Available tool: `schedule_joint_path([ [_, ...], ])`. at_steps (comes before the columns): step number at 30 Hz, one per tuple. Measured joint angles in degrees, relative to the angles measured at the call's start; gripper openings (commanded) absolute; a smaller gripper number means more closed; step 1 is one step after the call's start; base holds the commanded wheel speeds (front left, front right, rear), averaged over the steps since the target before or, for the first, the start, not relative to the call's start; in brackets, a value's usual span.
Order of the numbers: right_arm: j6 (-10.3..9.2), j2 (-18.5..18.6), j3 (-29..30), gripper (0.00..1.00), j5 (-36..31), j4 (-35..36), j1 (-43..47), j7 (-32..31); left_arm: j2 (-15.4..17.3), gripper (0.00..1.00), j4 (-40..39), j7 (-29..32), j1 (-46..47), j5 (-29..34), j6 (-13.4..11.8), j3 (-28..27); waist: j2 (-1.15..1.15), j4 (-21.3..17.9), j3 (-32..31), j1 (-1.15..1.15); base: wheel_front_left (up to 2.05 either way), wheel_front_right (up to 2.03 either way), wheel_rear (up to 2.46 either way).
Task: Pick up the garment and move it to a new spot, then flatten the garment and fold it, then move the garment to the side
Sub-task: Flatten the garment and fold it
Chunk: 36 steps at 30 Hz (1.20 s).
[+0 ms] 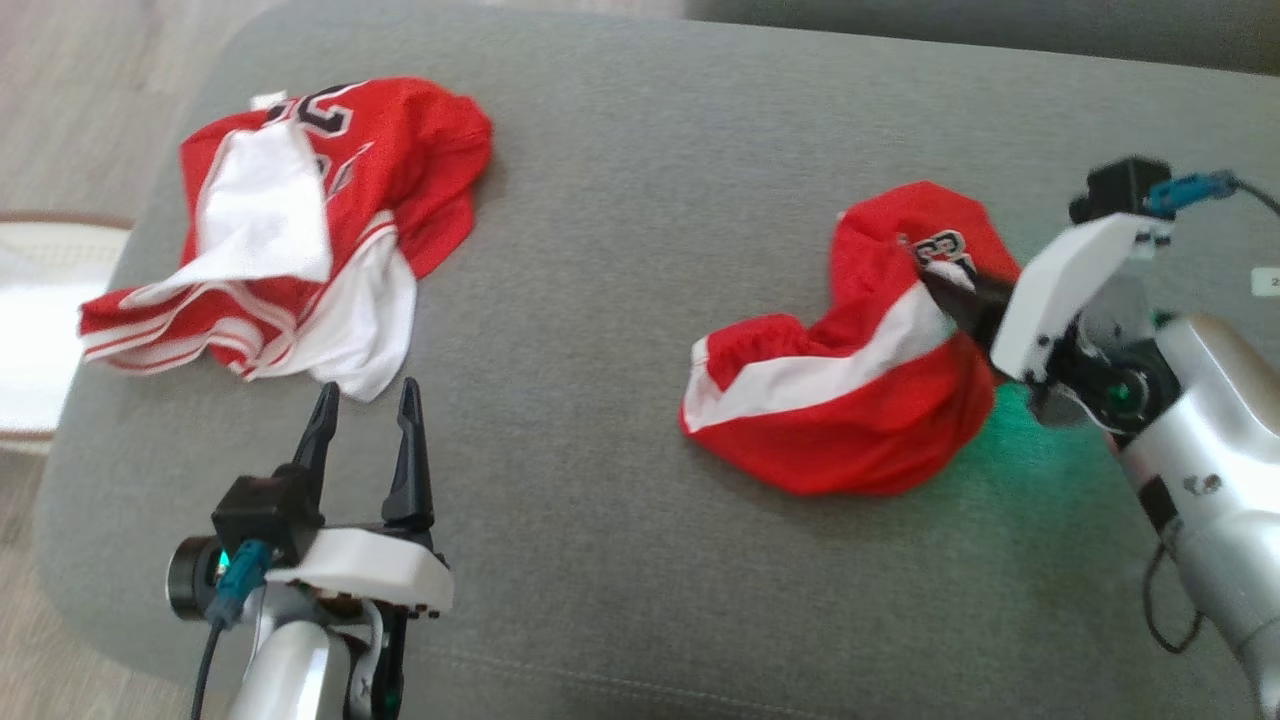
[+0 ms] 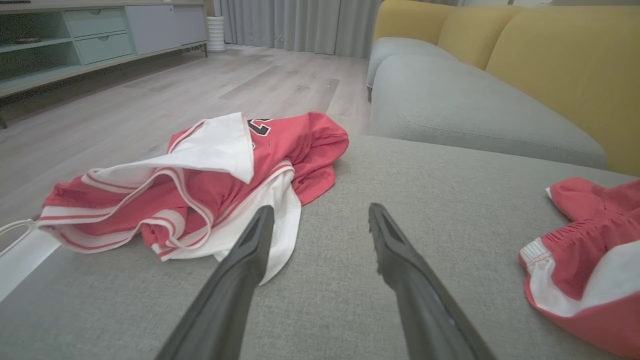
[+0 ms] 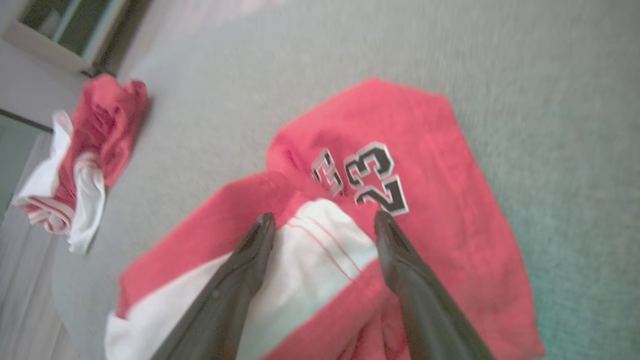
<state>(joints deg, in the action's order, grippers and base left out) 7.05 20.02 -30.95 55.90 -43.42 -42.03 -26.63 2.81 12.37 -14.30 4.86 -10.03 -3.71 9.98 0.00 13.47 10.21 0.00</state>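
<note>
A crumpled red garment (image 1: 850, 400) with a white stripe and a black "23" lies on the right of the grey cushion (image 1: 620, 250). My right gripper (image 1: 945, 295) reaches into its upper fold from the right. In the right wrist view that gripper (image 3: 323, 220) is open, its fingertips straddling the white stripe (image 3: 320, 250) just below the number; that view is blurred and I cannot tell whether they touch the cloth. A second red and white garment (image 1: 290, 230) lies bunched at the far left. My left gripper (image 1: 367, 395) stands open and empty just short of its near white hem (image 2: 280, 235).
The cushion's left edge drops to a wooden floor (image 2: 150, 100) with a pale, brown-rimmed object beside it. A grey and yellow sofa (image 2: 500, 90) stands beyond the cushion, and a low cabinet (image 2: 75, 45) is across the room. Bare grey fabric lies between the two garments.
</note>
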Motion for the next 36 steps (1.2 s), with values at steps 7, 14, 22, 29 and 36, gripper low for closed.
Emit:
schedule_joint_path([
  [7,0.00,1.00,-3.20,0.61,3.30,-3.02,-0.60,-8.69,-0.04,1.00,0.05,0.00,0.01,-0.75,-0.08,-0.20,0.00,2.59,0.29,0.00,0.00,0.00,0.00],
  [14,0.00,2.20,-5.69,0.00,5.15,0.21,-0.68,-7.75,-0.08,1.00,0.11,0.00,-0.03,-0.90,-0.40,-1.16,0.00,1.45,-0.77,0.00,0.00,0.00,0.00],
  [22,0.00,6.33,-6.53,0.00,4.97,6.11,-0.47,0.67,-0.12,1.00,0.38,0.00,-0.79,-0.88,-0.23,-2.43,0.00,-2.65,-3.31,0.00,0.00,0.00,0.00],
  [29,0.00,10.28,-6.35,0.00,3.81,12.25,5.41,2.24,-0.11,1.00,0.58,0.00,-2.70,-0.63,0.18,-3.63,0.00,-6.67,-4.89,0.00,0.00,0.00,0.00],
  [36,0.00,13.35,-1.92,0.00,-2.00,14.10,17.20,0.41,-0.13,1.00,0.43,0.00,-3.54,-0.54,0.20,-4.42,0.00,-10.58,-5.92,0.00,0.00,0.00,0.00],
])
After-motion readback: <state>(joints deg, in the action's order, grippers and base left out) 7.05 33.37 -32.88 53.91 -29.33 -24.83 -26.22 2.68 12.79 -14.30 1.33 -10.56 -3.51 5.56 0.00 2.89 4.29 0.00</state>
